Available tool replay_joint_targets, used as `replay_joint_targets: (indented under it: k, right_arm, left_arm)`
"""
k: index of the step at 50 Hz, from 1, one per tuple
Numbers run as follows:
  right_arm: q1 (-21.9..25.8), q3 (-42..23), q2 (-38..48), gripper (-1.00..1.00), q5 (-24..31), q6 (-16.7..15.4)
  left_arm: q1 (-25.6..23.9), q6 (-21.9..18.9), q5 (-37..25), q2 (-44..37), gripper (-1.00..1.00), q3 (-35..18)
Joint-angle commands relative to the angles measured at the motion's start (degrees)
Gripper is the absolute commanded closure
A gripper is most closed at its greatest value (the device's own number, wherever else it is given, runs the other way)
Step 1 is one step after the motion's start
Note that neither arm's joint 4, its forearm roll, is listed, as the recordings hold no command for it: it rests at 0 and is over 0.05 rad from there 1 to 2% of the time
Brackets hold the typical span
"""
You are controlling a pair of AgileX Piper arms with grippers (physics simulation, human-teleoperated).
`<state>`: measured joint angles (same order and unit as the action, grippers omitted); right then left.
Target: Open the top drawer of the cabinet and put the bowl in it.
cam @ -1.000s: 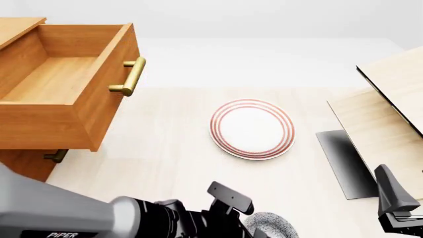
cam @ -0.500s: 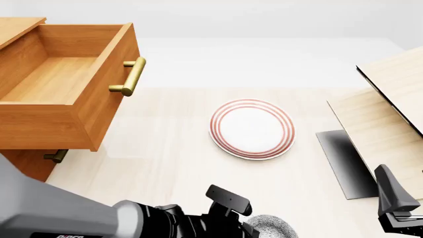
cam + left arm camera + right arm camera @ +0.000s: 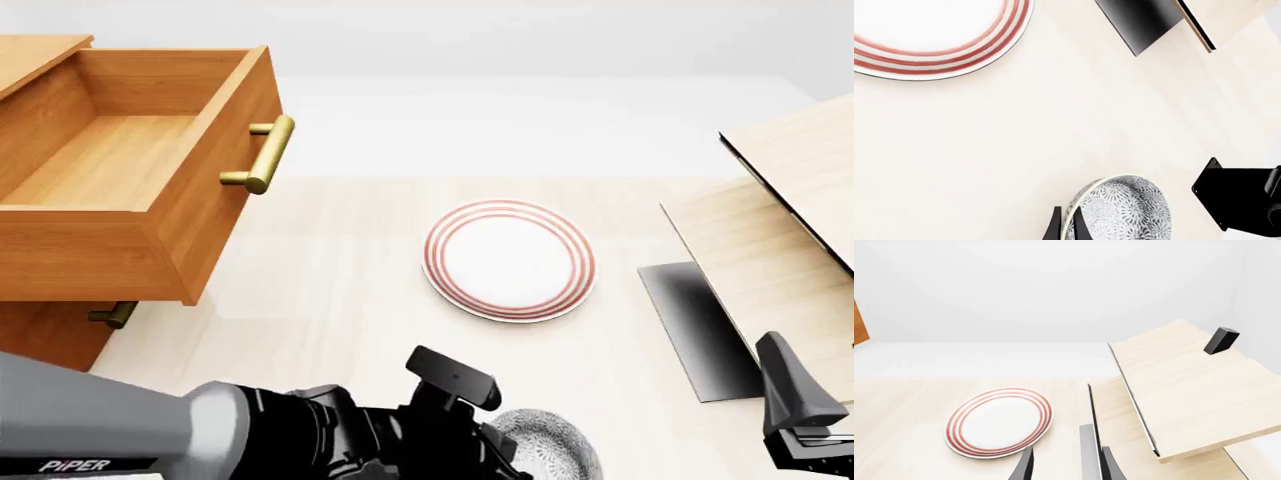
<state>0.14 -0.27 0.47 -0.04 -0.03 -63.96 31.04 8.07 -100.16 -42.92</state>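
Speckled grey-blue bowl [image 3: 1121, 210] sat with its rim between the left tool's [image 3: 1066, 225] closed-in fingers; that thin rim pinch could slip when lifting toward the open orange-brown top drawer [image 3: 120, 170].

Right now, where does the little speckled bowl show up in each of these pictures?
Front view: the bowl sits at the bottom edge, beside the left gripper.
Left wrist view: bottom centre, a finger on each side of its rim.
Right wrist view: not in it.
Shared landmark: the plate, in all three.
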Motion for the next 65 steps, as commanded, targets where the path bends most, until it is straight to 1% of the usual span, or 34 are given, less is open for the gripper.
replay_joint_targets:
  k: [1,8,9,17,18,28,35,48,56,60,65]
  right_arm:
    - [-0.1,0.0,0.0,-1.0,0.0,0.0]
    - [-0.1,0.0,0.0,-1.0,0.0,0.0]
    - [0.0,0.0,0.0,-1.0,0.0,0.0]
    - [0.0,0.0,0.0,-1.0,0.0,0.0]
    - [0.0,0.0,-0.1,-1.0,0.0,0.0]
    - [-0.1,0.0,0.0,-1.0,0.0,0.0]
    - [-0.1,0.0,0.0,-1.0,0.0,0.0]
    - [-0.1,0.0,-0.1,-1.0,0.0,0.0]
    - [0.0,0.0,0.0,-1.0,0.0,0.0]
    - [0.0,0.0,0.0,-1.0,0.0,0.0]
    - [0.0,0.0,0.0,-1.0,0.0,0.0]
  left_arm:
    - [1.5,-1.5,-3.6,4.1,1.0,-0.9]
    - [2.3,-2.2,-6.6,6.4,1.0,-1.9]
    - [2.1,-1.7,-6.7,6.7,1.0,-2.0]
    - [3.8,-3.6,-11.3,9.0,1.0,-4.0]
    - [4.2,-4.3,-12.1,8.9,1.0,-4.4]
    - [5.5,-6.0,-18.1,9.5,1.0,-8.7]
    - [6.3,-5.8,-20.3,9.4,1.0,-10.1]
    - [9.3,-7.4,-25.5,11.0,1.0,-13.7]
    - [10.8,-7.8,-29.9,12.7,1.0,-17.0]
    - [11.5,-8.6,-33.0,12.8,1.0,-20.0]
    - [11.3,-8.1,-34.6,12.2,1.0,-22.4]
